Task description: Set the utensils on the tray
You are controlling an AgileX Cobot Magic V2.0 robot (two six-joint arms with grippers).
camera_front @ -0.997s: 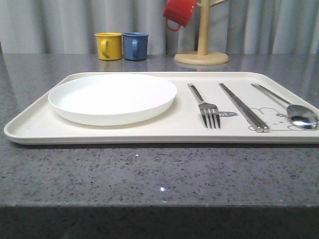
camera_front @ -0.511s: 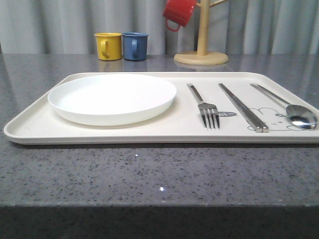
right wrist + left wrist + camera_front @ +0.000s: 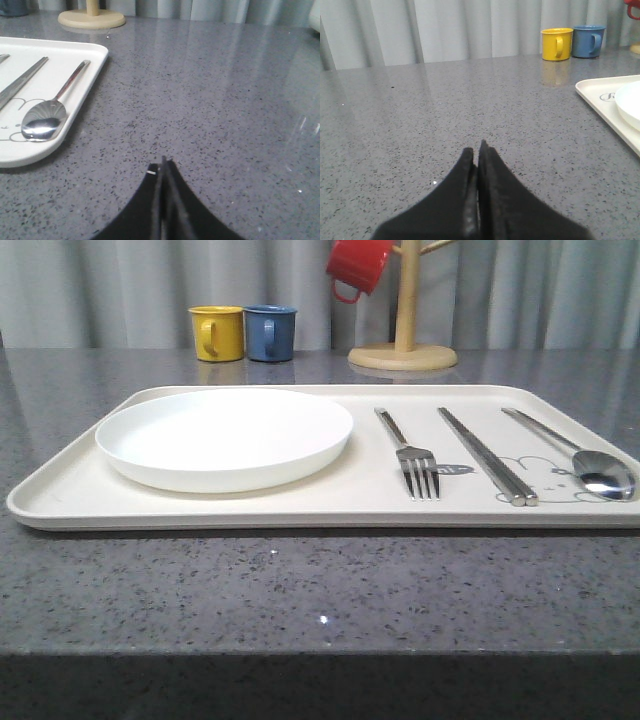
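Grey counter [image 3: 320, 590]: front view, fork [image 3: 412, 455] on tray [image 3: 60, 495]; wrist views, both pincers [image 3: 477, 150] [image 3: 164, 162] closed, empty.

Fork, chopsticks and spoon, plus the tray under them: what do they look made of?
The fork, chopsticks and spoon look like polished metal, probably stainless steel: silver, with bright mirror-like glints, most clearly in the spoon's bowl. The tray looks like moulded plastic or melamine, though that is less certain: uniform cream, soft satin sheen, rounded low rim, printed grey drawing.
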